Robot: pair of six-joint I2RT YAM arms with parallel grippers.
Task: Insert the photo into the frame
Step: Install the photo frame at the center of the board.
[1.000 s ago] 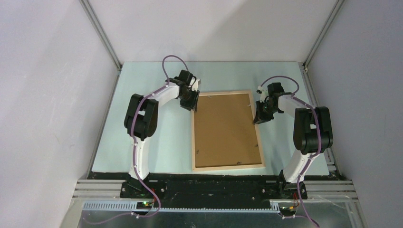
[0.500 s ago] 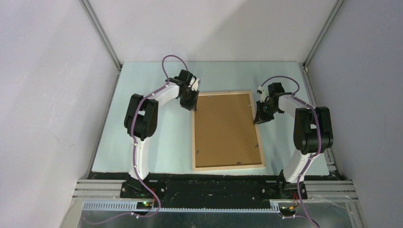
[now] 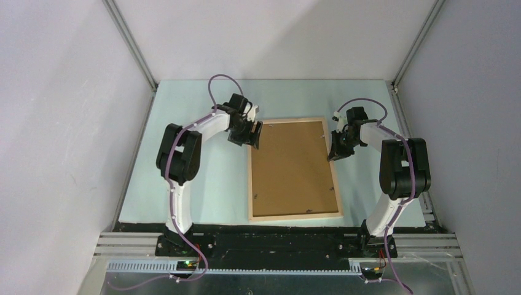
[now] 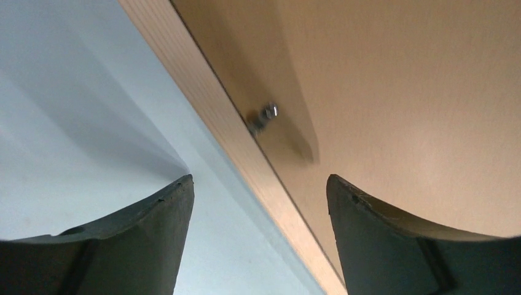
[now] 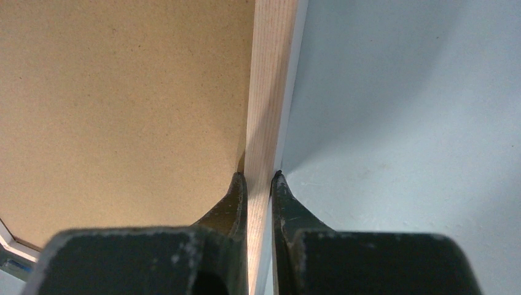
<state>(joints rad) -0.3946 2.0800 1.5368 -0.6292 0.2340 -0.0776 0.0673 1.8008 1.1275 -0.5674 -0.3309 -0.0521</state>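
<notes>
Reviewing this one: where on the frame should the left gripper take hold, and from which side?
Probably its left rail near the far corner, from above: the frame lies flat, so only that thin wooden rail offers a pinch. The left gripper hangs open astride it, beside the metal clip; the right gripper pinches the opposite rail likewise.

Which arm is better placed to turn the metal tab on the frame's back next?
Left, probably. The left gripper is open astride the left rail of the frame, the tab just ahead of it. The right gripper is shut on the right rail, apparently steadying it.
</notes>
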